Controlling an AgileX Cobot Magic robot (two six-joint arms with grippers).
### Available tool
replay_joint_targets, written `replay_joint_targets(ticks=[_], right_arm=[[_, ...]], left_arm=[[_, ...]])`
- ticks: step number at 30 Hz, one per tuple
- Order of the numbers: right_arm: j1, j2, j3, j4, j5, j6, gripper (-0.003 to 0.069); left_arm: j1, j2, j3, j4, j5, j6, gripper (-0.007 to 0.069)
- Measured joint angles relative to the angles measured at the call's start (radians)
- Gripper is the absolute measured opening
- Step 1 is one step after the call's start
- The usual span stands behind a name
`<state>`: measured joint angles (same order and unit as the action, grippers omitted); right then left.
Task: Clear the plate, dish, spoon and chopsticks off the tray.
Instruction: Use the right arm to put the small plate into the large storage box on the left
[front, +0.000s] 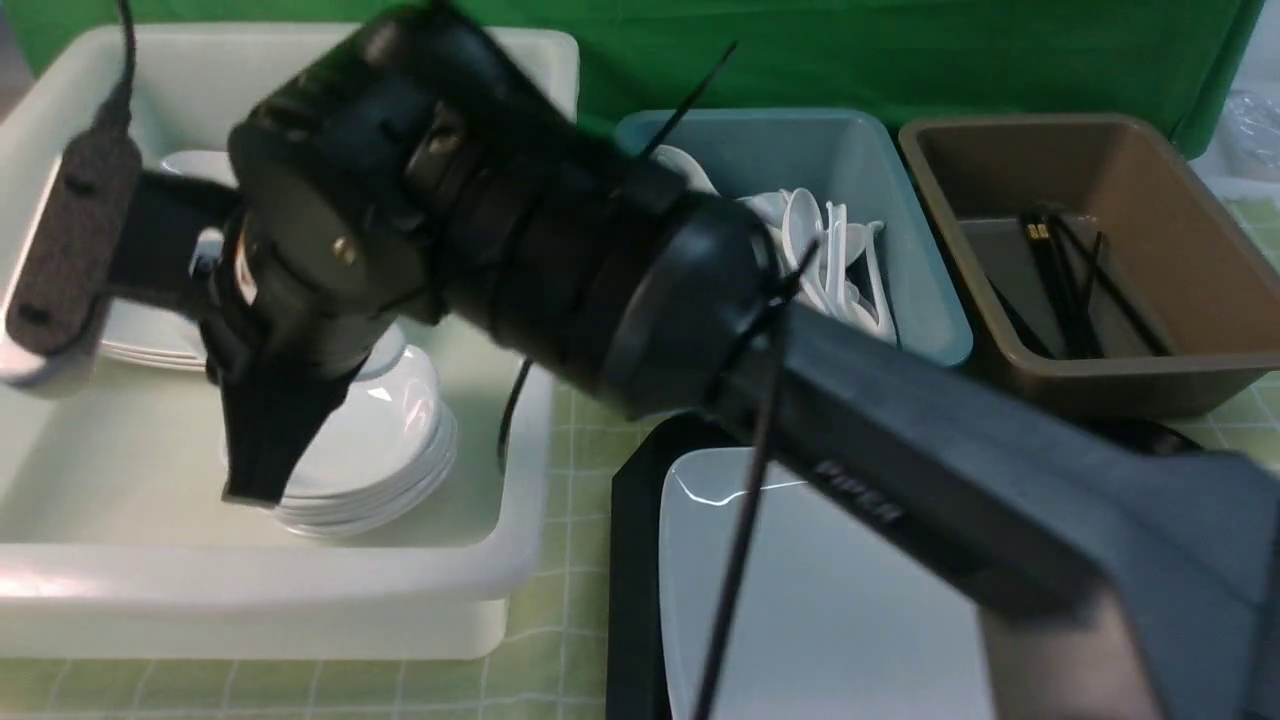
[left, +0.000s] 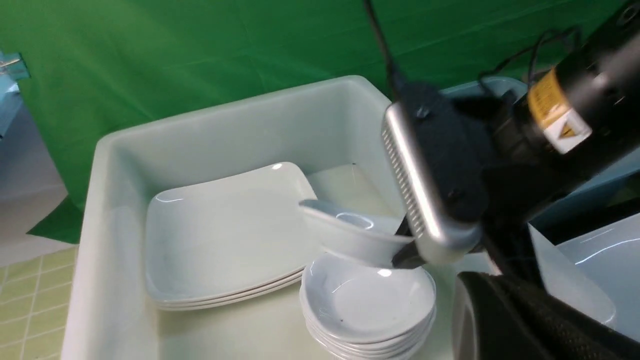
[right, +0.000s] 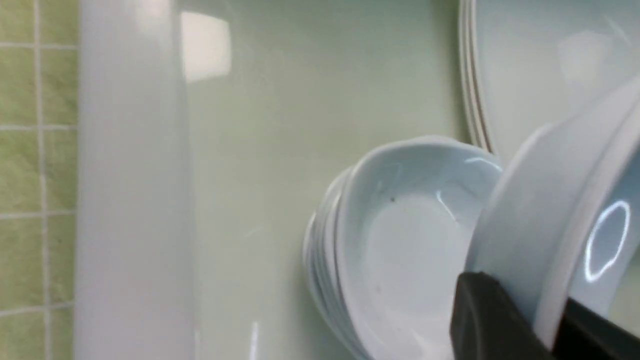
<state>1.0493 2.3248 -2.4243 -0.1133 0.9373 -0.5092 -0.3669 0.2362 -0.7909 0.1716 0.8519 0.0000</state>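
Observation:
My right gripper is shut on the rim of a small deep white dish. It holds the dish tilted just above a stack of like dishes inside the white tub. The right arm reaches across the front view, its black fingers pointing down at the stack. The large white plate lies on the black tray. The front view doesn't show my left gripper; nothing is seen in it.
Three large square plates are piled in the white tub beside the dish stack. A teal tub holds several white spoons. A brown tub holds black chopsticks. Green checked cloth covers the table.

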Motion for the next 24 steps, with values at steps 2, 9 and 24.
replay_joint_targets(ticks=[2, 9, 24], right_arm=[[-0.005, 0.046, -0.018, 0.000, -0.007, -0.006, 0.0062], [-0.039, 0.114, -0.023, -0.002, -0.027, -0.015, 0.0092], [-0.023, -0.062, -0.014, -0.023, 0.229, 0.096, 0.0542]], left_arm=[[0.000, -0.001, 0.000, -0.002, 0.001, 0.000, 0.0023], [0.000, -0.001, 0.000, -0.013, 0.005, 0.000, 0.0023], [0.000, 0.066, 0.000, -0.108, -0.016, 0.056, 0.0023]])
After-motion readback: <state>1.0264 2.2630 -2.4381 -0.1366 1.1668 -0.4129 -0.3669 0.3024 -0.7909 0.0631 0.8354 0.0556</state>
